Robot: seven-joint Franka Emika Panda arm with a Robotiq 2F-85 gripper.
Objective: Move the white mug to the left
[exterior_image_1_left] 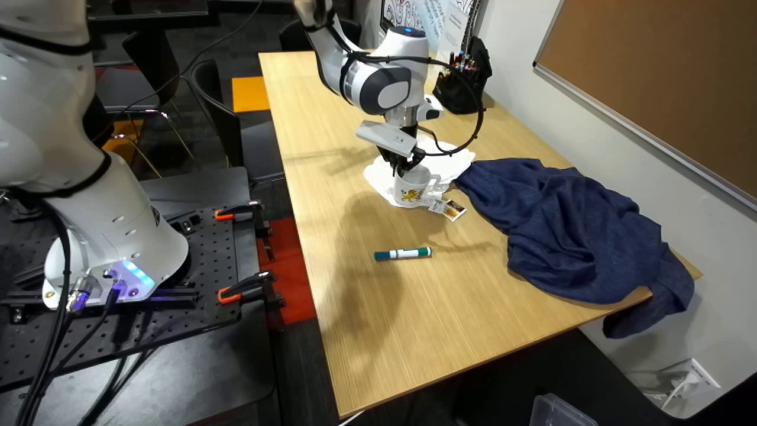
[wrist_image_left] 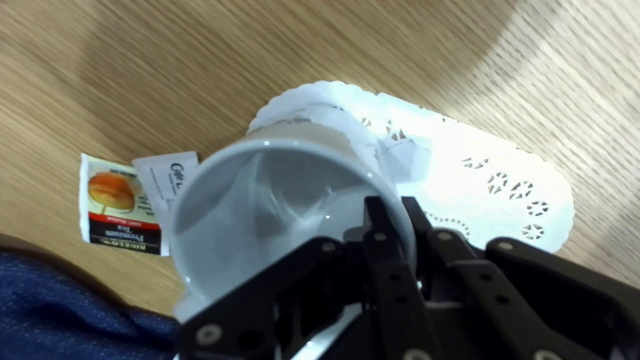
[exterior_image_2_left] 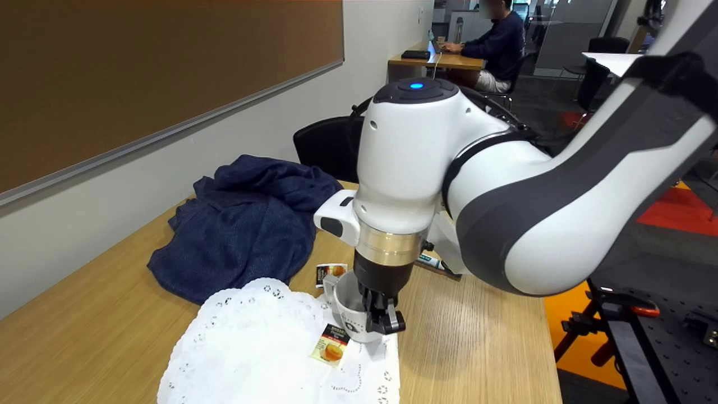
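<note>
Gripper (wrist_image_left: 395, 215) down at the mug (wrist_image_left: 285, 210), and it straddles the wall: one finger inside, one outside, the rim pinched between them, somewhere between 3 and 4 o'clock on the mouth as the wrist view shows it. Looks like a proper hold from where I stand, so I'd score the grasp as made. Mug itself? Over the edge of the doily (exterior_image_2_left: 241, 348), tipped a touch, it seems; whether its base rests there or hangs just clear, I can't tell. Left to play, on my reckoning: whatever remains of the carry to the left and of the setting down, if any, and the letting go. How much of that carry is done, one look won't say, and the task names no finish line.

Now round the dial from the mug. Wrist view: tea packet (wrist_image_left: 122, 207) at 9 o'clock, a white sachet (wrist_image_left: 162, 172) up against it, blue cloth (wrist_image_left: 70, 307) at 8. Swing to an exterior view, and a second packet (exterior_image_2_left: 331, 346) lies on the doily at 7, so close to the mug that I can't call it touching or apart. In an exterior view, too, marker (exterior_image_1_left: 403, 254) at 6 o'clock, well apart from the mug, and pens (exterior_image_1_left: 462, 63) far off at 1.
</note>
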